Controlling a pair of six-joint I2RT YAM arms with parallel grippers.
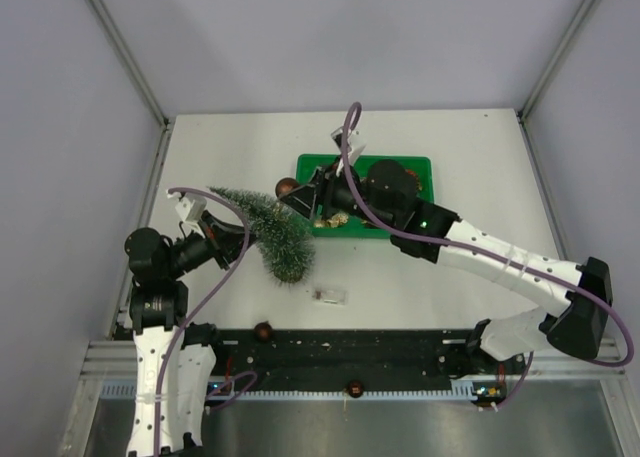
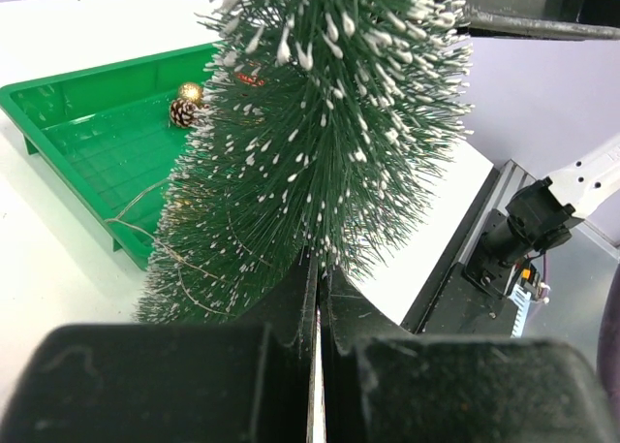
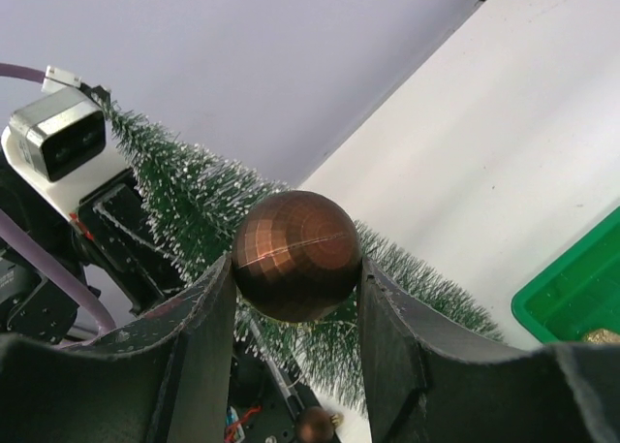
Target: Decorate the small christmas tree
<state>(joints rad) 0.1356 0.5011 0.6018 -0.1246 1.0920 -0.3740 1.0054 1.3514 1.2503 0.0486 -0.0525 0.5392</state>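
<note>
We see the tree [image 1: 272, 235] held at a slant over the left half of the worktop [image 1: 480, 167]. Its narrow tip points to the far left and its wide end lies toward the near middle. We cannot tell whether the wide end rests on the worktop.

The left end effector [image 2: 317, 268] is closed on the tree. In the left wrist view its two fingers press together with bristles caught between them, and the frosted branches fan out just ahead. A thin wire [image 2: 145, 232] runs across the lower branches.

The right end effector [image 3: 295, 265] grips a brown faceted ball [image 3: 295, 254] between its fingers, one finger on each side. From above, the ball sits just beside the far side of the tree, about halfway along it. We cannot tell whether it touches the bristles.

A green tray [image 1: 422, 163] lies at the far middle of the worktop, just beyond the tree and partly under the right arm. A gold ball [image 2: 191, 92] and a pine cone [image 2: 182, 112] lie side by side in it.

A small clear piece [image 1: 328, 296] lies on the worktop near the wide end of the tree. Another brown ball [image 1: 264, 329] sits at the near edge.
</note>
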